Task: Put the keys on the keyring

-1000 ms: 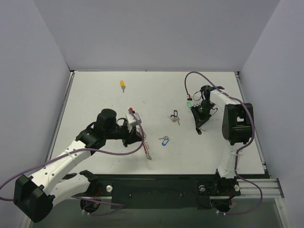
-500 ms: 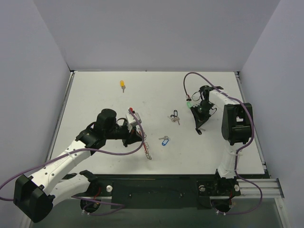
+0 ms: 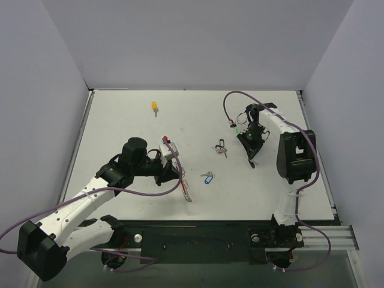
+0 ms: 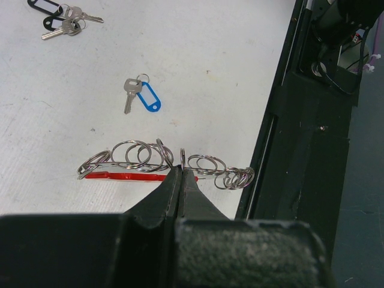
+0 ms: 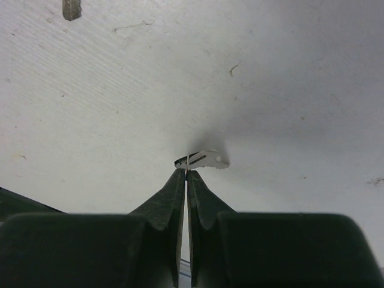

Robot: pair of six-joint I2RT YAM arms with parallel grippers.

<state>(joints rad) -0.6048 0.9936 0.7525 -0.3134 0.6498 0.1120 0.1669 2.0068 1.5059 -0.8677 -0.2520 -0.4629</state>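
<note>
Raised slightly since 1 second ago, the right pincer (image 5: 187, 172) is pinched shut, its tips against a small silver piece (image 5: 203, 160) on the table (image 5: 270, 72). The left pincer (image 4: 180, 174) is clamped on the keyring (image 4: 141, 157), which is stretched toward the table's near edge. The blue key (image 4: 141, 96), black keys (image 4: 57, 21) and yellow key (image 3: 155, 107) are seen lying farther out, apart.
</note>
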